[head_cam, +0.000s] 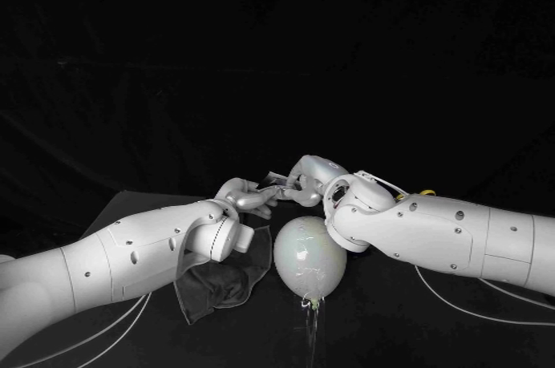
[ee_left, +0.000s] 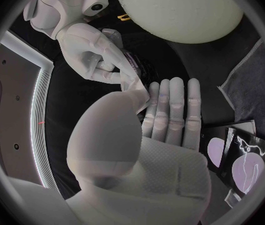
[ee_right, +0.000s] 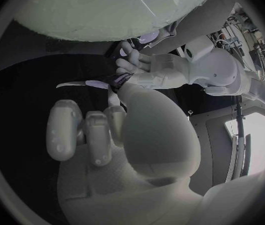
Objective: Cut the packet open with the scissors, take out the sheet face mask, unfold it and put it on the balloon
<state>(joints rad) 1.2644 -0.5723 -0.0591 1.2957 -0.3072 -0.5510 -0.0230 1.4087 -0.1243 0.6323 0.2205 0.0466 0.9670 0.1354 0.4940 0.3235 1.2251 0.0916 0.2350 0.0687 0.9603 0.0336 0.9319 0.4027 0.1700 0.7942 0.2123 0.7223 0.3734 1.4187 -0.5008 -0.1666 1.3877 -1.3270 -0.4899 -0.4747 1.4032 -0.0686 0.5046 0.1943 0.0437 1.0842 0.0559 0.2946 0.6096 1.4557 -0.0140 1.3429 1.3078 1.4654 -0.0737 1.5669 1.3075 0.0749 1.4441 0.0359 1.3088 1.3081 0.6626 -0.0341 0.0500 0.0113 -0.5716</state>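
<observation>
From the head view, the two arms meet over the middle of the bench [head_cam: 139,201]. The left hand [head_cam: 245,196] and the right hand [head_cam: 308,178] are fingertip to fingertip, with a small thin strip [head_cam: 275,179] caught between them. Just below them the pale balloon [head_cam: 310,260] lies on the bench, its knotted neck towards the robot. A dark cloth [head_cam: 214,286] lies beside the balloon, partly under the left forearm.

From the left wrist, the left hand [ee_left: 164,120] has its fingers laid out straight and its thumb pressed onto the pale edge of the strip [ee_left: 139,91]. The right hand [ee_left: 98,50] pinches the same spot from the far side. The balloon [ee_left: 176,10] sits just beyond them. The packet [ee_left: 239,160], dark with lilac shapes, lies near the cloth.

From the right wrist, the right hand [ee_right: 107,135] has its fingers curled in and its thumb up against the strip [ee_right: 85,83], which is dark with lilac patches. The left hand [ee_right: 148,70] is clamped on its other end. Whether the strip is packet or mask, I cannot tell.
</observation>
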